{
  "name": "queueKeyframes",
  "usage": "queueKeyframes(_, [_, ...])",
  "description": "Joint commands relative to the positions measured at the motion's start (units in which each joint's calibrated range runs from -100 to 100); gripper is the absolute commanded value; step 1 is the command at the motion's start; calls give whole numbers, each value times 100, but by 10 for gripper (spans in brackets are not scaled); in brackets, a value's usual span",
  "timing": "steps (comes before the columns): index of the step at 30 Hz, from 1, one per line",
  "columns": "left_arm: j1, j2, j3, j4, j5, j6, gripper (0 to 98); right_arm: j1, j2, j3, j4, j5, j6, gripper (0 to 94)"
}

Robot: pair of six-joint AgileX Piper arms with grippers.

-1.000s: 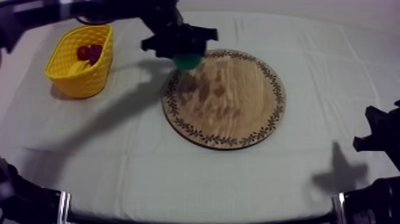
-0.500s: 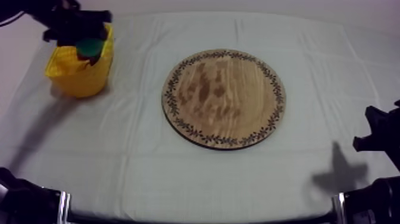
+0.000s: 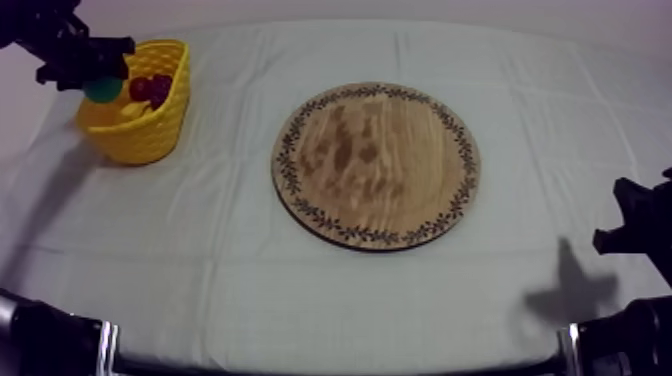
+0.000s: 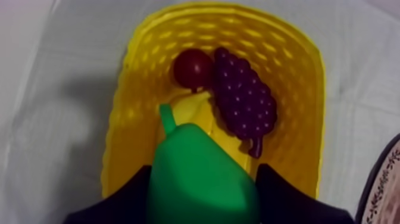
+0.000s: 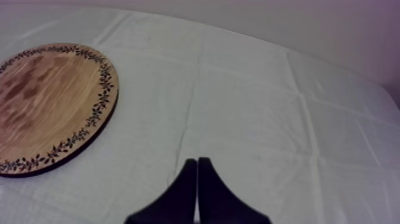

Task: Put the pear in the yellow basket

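A yellow openwork plastic basket [image 3: 142, 112] is seen in the top view at about ten o'clock from the round wooden board with a patterned rim [image 3: 376, 165], well apart from it, both standing on the grey-white cloth [image 3: 300, 290]. In the left wrist view three toy fruits are seen lying in the basket [image 4: 309, 77]: a small red fruit [image 4: 193, 68] at the far end, a purple bunch of grapes [image 4: 244, 98] just beside it at about four o'clock, and a yellow banana [image 4: 193, 110] below the red fruit, touching the grapes at their eight o'clock side. The green plastic pear [image 4: 199, 179] is held over the near end of the basket, above the banana; whether it touches the banana cannot be told. It is clasped round its broad body by the two black fingers of the left gripper [image 4: 202, 190], which are spread to the pear's width, one at each flank. The pear's long axis is laid roughly along the length of the basket, and its narrow stalk end is pointed away from the gripper, toward about eleven o'clock and the red fruit. In the top view the pear [image 3: 102, 90] is seen under the left gripper [image 3: 90, 75] at the basket's nine o'clock rim. The right gripper [image 5: 197, 173] is held above bare cloth at about three o'clock from the board [image 5: 47, 101], its fingers pressed together into a narrow wedge with nothing between them.
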Motion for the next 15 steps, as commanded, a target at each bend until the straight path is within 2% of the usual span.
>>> queueKeyframes(1, [-8, 184, -58, 5, -50, 4, 455, 0, -5, 0, 2, 1, 0, 3])
queueKeyframes(9, [6, 398, -167, 20, -230, 34, 494, 0, -5, 0, 2, 1, 0, 3])
queueKeyframes(15, [38, 413, -82, 43, -234, 121, 696, 0, -5, 0, 2, 1, 0, 3])
